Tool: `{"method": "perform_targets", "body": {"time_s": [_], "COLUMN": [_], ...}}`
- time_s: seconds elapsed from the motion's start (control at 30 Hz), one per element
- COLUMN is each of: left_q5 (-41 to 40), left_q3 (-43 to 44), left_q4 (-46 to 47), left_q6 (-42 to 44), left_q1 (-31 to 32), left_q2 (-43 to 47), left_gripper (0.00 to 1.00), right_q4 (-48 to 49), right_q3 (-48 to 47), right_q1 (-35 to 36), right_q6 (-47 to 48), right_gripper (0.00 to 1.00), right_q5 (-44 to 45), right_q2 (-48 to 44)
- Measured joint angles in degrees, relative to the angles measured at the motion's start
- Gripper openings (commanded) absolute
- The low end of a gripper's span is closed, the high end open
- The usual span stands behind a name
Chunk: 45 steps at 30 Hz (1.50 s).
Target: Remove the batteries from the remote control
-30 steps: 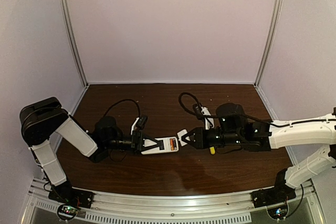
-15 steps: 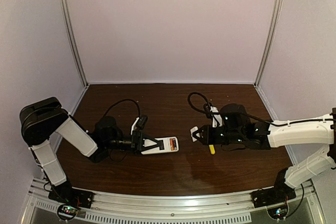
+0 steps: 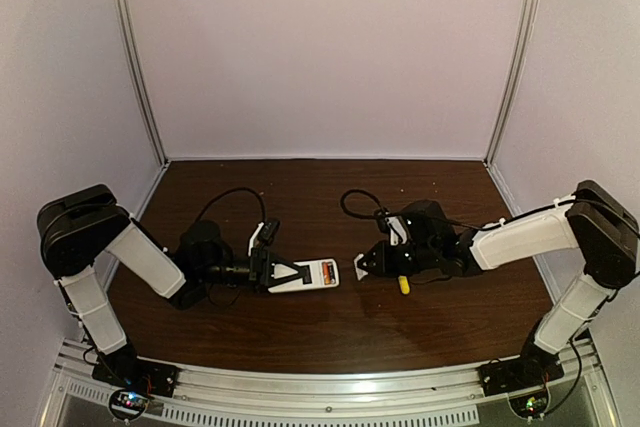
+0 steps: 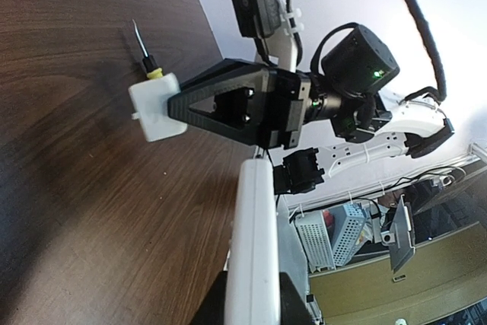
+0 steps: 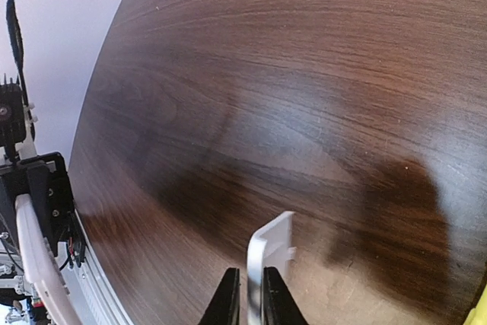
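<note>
My left gripper (image 3: 296, 275) is shut on the white remote control (image 3: 312, 276), holding it low over the table with its free end to the right. That end is open and shows an orange-toned battery (image 3: 326, 271); the dark one I cannot make out. In the left wrist view the remote (image 4: 255, 241) sits between my fingers (image 4: 293, 306). My right gripper (image 3: 366, 265) is shut on the small white cover piece (image 3: 359, 269), a short gap right of the remote. The cover also shows in the right wrist view (image 5: 272, 249) and in the left wrist view (image 4: 156, 106).
A yellow-handled screwdriver (image 3: 403, 285) lies on the dark wooden table (image 3: 330, 337) under my right wrist; its tip shows in the left wrist view (image 4: 139, 38). Black cables loop behind both wrists. The metal frame rail (image 3: 330, 402) runs along the near edge.
My right gripper has drawn away from the remote's end to the right with the white cover in it, then settled lower; the right arm has folded back. The left arm has not moved.
</note>
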<state>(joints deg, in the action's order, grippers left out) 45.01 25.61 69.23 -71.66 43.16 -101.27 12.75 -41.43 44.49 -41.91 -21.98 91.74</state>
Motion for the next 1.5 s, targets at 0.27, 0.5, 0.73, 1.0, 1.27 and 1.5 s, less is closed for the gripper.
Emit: {"method": "perform_targets", "body": {"time_s": [0.27,0.5,0.73,1.0,1.27,1.5], "left_q5": [0.0,-0.2,-0.2,-0.2,0.5,2.5], "left_q3": [0.0,0.0,0.0,0.7,3.4,5.9], "left_q4": [-0.3,-0.4,-0.5,-3.7,-8.3,-12.0], "left_q6": [0.5,1.0,1.3,3.7,7.3,10.1], "left_q1": [-0.1,-0.4,-0.4,-0.4,-0.4,-0.3], "left_q2": [0.0,0.0,0.0,0.0,0.0,-0.1], "left_gripper": [0.0,0.0,0.0,0.0,0.0,0.0], "right_q4": [3.1,3.4,3.3,1.7,-1.0,0.7], "right_q3": [-1.5,-1.5,-0.9,2.2,5.9,8.2], "right_q1": [-2.8,-3.7,-3.8,-3.8,-3.7,-2.6], "right_q6": [-0.1,0.0,0.3,2.1,4.7,5.2], "right_gripper": [0.16,0.2,0.38,0.66,0.86,0.92], "right_q5": [-5.5,-6.3,-6.4,-6.3,-8.5,-13.6], "right_q2": [6.6,7.5,4.8,-3.8,-11.9,-12.8]}}
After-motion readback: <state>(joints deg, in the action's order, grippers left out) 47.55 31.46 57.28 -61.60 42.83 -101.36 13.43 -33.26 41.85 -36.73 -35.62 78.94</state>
